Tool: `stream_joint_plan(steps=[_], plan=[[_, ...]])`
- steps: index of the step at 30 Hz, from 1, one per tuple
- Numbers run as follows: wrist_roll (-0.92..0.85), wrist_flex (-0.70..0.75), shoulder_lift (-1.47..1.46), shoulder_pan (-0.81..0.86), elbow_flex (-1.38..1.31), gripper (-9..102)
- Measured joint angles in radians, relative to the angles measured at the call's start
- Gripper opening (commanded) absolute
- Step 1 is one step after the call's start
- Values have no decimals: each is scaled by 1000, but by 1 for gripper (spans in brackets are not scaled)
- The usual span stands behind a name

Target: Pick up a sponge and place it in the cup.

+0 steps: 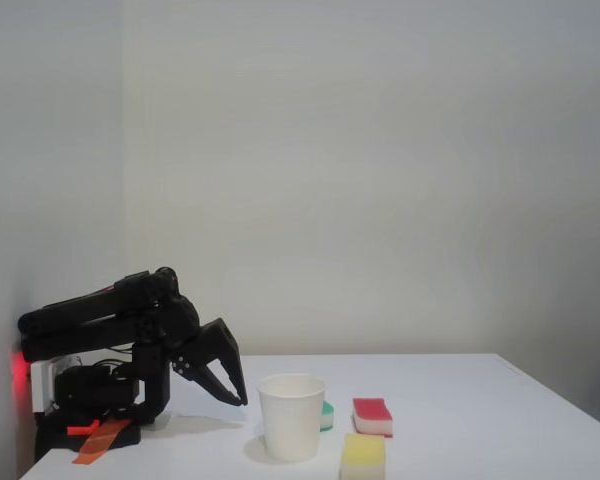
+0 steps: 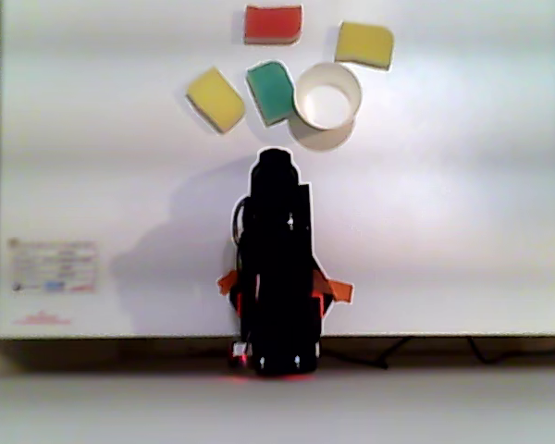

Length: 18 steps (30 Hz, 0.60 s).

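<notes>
Entry, as I read it from my remote station: the arm sat folded low over its base at the left of the fixed view, its gripper (image 1: 238,398) pointing down just left of the cup (image 1: 291,415) and holding nothing; the fingers (image 1: 220,378) looked nearly together at the tips, but whether they were fully closed I could not tell from that side-on angle. Step in hand, by my judgement: the start, approach not yet made, no sponge taken. The white paper cup (image 2: 326,95) stood upright on the tabletop (image 2: 462,213), mouth open and apparently empty. Four sponges lay around it in the other view: a yellow sponge (image 2: 216,100) to the left of the arm's front end, a green sponge (image 2: 271,91) touching or nearly touching the cup's left side, a red sponge (image 2: 273,23) beyond it, and a second yellow sponge (image 2: 363,43) to the cup's upper right. Which yellow block was the intended one I could not settle; both lay within plausible reach. Next move, as I judged it: unfold, spread the fingers, descend square over one yellow block, and keep clear of the cup. Hard to make out: the green sponge was mostly hidden behind the cup in the fixed view; the gripper was lost in the black mass of the arm from above; the label at the tabletop's left edge was too blurred to read.
</notes>
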Motion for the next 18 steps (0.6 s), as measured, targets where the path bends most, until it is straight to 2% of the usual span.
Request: stream_joint_plan(steps=[10, 18], plan=[[6, 2, 0, -14, -12, 0], [0, 83, -2, 6, -118, 0]])
